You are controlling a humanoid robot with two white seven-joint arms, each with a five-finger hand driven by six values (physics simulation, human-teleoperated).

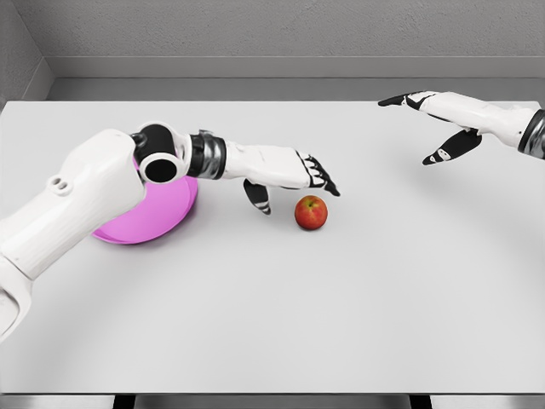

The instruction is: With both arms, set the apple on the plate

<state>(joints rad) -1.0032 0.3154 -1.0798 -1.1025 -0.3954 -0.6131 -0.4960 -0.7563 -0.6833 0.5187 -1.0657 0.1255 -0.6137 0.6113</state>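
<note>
**Apple on the table, both hands open**

The white table fills most of the head view, with a grey wall and floor strip behind its far edge.

The left arm comes in from the lower left, large and close to the camera. It crosses over the pink plate and hides much of it; only the plate's right and front part shows from under the elbow. The plate sits flat on the table's left half.

The right arm enters from the right edge, high in the picture and over the far right part of the table, well apart from everything else.

The left hand reaches rightward past the plate. Its fingers are stretched out and hold nothing, the thumb hanging down below the palm. The dark fingertips end just above and beside the apple; whether they touch it cannot be told.

The right hand is likewise spread, fingers extended to the left, thumb pointing downward, nothing in its grasp.

The apple, red with a yellowish patch, rests on the table to the right of the plate, near it but clearly apart, just below the left fingertips.
</note>
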